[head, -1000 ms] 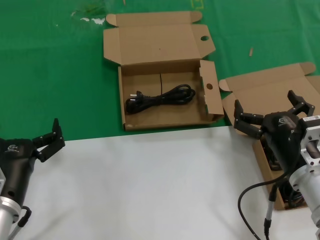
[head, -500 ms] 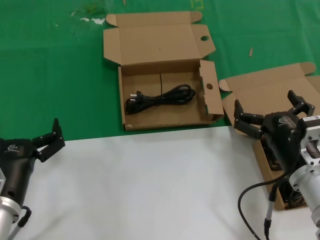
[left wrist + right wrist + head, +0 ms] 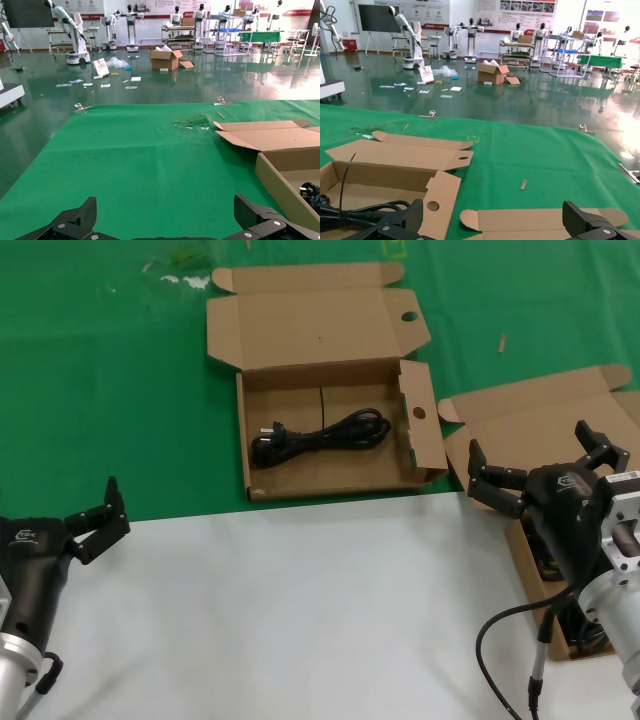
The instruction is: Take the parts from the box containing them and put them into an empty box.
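**A:** Which step is in hand?

**B:** A pick from the plain box [image 3: 545,420], at the right edge of the head view, is judged to be in preparation. One cord [image 3: 320,435] is already laid in the holed box [image 3: 424,430], upper centre of the frame, stretched across its floor.

**A:** And the remaining cords?

**B:** They cannot be made out. The floor of the plain box is largely covered by the right arm, so what is left in it cannot be told.

**A:** How is the right gripper [image 3: 535,455] set?

**B:** It is held above the open lid of the plain box, its fingers spread wide, and nothing is gripped. The laid cord is well apart from it, up and to the left.

**A:** The left gripper [image 3: 95,520]?

**B:** It is parked at the lower left, spread wide as well, with nothing held.

**A:** What is called for next?

**B:** A descent into the plain box is probably needed, with the fingers closed around the bundled middle of a cord, not a loose loop.
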